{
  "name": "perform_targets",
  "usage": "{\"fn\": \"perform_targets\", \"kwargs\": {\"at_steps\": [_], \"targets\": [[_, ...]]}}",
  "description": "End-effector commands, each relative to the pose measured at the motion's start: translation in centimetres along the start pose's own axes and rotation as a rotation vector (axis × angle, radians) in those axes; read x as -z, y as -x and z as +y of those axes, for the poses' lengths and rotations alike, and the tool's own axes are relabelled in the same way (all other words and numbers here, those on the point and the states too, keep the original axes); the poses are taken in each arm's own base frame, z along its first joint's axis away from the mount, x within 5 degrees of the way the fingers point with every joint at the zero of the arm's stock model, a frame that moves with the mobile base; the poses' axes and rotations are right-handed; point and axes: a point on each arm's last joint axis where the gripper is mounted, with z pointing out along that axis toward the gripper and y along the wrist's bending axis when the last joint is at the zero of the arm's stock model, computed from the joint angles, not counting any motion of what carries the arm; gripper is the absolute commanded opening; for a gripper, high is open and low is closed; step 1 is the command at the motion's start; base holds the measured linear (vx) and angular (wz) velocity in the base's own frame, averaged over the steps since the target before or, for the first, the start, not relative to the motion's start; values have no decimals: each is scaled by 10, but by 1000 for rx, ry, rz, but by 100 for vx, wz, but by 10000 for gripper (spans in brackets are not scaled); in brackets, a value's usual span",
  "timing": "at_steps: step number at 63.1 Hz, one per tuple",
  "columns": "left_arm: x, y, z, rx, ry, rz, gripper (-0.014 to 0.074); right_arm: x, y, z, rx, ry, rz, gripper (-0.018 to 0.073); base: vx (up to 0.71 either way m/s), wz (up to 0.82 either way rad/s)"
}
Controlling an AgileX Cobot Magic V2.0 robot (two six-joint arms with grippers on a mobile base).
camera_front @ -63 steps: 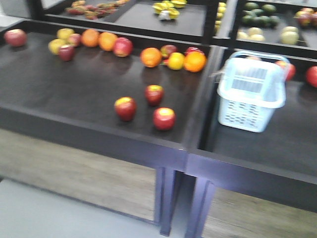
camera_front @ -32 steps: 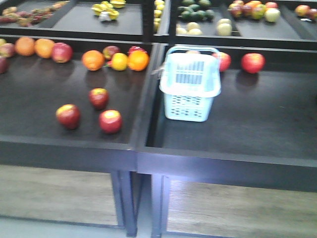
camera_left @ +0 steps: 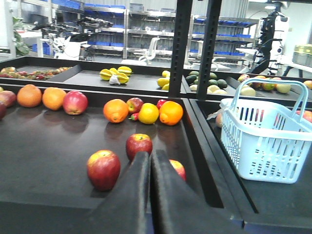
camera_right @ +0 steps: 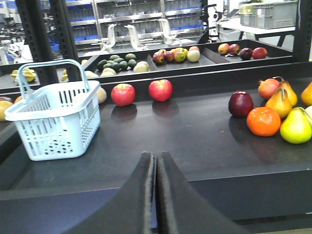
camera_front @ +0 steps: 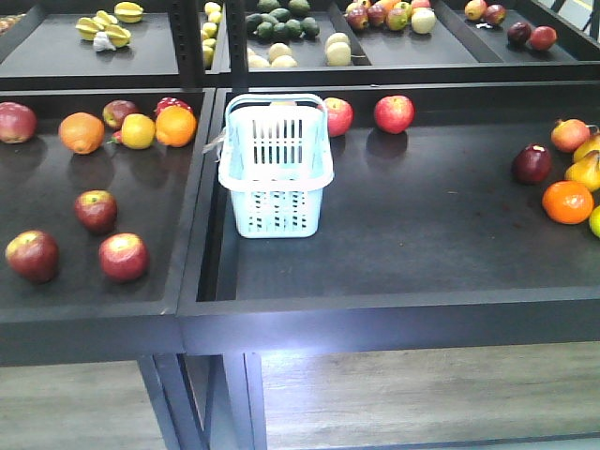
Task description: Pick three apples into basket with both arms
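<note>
Three dark red apples with yellow tops lie near the front of the left tray: one [camera_front: 96, 210] further back, one [camera_front: 32, 255] at the left, one [camera_front: 124, 256] at the right. The pale blue basket [camera_front: 277, 169] stands upright at the left end of the right tray, with nothing visible in it. In the left wrist view my left gripper [camera_left: 151, 155] is shut and holds nothing, above the tray's front edge; two apples [camera_left: 103, 168] [camera_left: 139, 145] lie just beyond it and the third apple [camera_left: 178, 168] is half hidden behind its right finger. My right gripper [camera_right: 156, 156] is shut and holds nothing, with the basket [camera_right: 53, 117] to its far left.
Oranges [camera_front: 82, 132], a yellow fruit [camera_front: 138, 131] and more apples line the left tray's back. A raised black divider [camera_front: 202, 216] separates the trays. Two red apples [camera_front: 394, 113] sit behind the basket. A dark apple [camera_front: 532, 164], an orange [camera_front: 567, 202] and pears lie at the far right.
The front view has swung to the right, so the apples and basket sit further left in the picture. Nothing on the trays has shifted relative to the rest.
</note>
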Motion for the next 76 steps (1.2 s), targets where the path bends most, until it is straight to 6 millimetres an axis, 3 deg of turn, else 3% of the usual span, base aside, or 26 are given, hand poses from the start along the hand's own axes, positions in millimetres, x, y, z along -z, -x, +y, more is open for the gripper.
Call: {"fn": "perform_targets", "kwargs": {"at_steps": [1,76], "targets": [[0,0,-1,-2,-13,-65,-6,0,2,0,14,5,-70,-1,9,-14],[0,0,-1,-2,-13,-65,-6,0,2,0,14,5,-70,-1,15,1]]}}
